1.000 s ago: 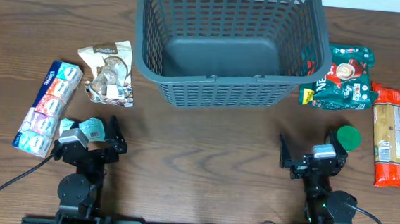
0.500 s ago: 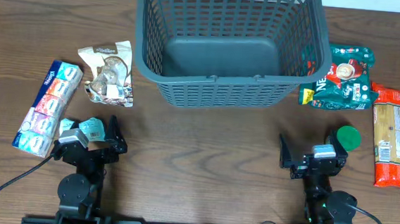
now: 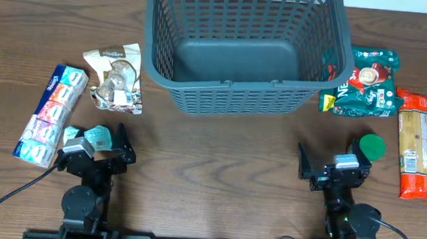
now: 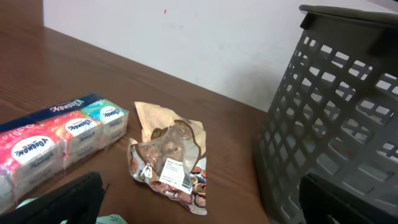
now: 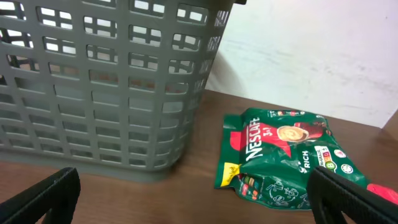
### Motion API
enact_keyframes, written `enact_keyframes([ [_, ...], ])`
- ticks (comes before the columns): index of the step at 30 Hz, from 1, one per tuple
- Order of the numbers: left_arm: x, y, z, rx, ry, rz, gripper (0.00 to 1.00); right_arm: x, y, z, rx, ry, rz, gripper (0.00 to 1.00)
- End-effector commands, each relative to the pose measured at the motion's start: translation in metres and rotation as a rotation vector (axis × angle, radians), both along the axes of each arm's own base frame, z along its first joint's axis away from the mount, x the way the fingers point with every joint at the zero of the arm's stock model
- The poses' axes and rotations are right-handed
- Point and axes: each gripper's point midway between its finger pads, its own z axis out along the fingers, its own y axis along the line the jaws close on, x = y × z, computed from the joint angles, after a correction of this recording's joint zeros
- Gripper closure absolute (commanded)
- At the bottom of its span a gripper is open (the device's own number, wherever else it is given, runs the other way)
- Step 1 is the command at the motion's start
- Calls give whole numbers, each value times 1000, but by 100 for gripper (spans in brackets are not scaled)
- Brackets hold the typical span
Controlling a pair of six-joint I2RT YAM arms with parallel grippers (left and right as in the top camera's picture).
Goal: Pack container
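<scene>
At the far middle of the bench [image 3: 218,165] the basket [image 3: 230,98] sits bare-floored, snack bag [image 3: 114,79] to its left and coffee pouch [image 3: 363,85] to its right, so packing looks unstarted; left jaws and right jaws hang spread and empty, and one must next reach for an item.

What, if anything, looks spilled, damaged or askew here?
Nothing stands out. The basket sits upright, floor bare; tissues, snack bag, coffee bag and pasta lie flat and unspilled on the table beside it.
</scene>
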Motion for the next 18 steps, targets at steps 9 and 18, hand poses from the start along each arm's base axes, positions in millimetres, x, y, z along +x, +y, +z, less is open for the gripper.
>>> enact_keyframes([
  [9, 0, 2, -11, 4, 26, 9, 1, -2, -11, 23, 189, -37, -75, 1],
  [18, 0, 2, -11, 4, 26, 9, 1, -22, -36, 101, 156, -183, -208, 1],
])
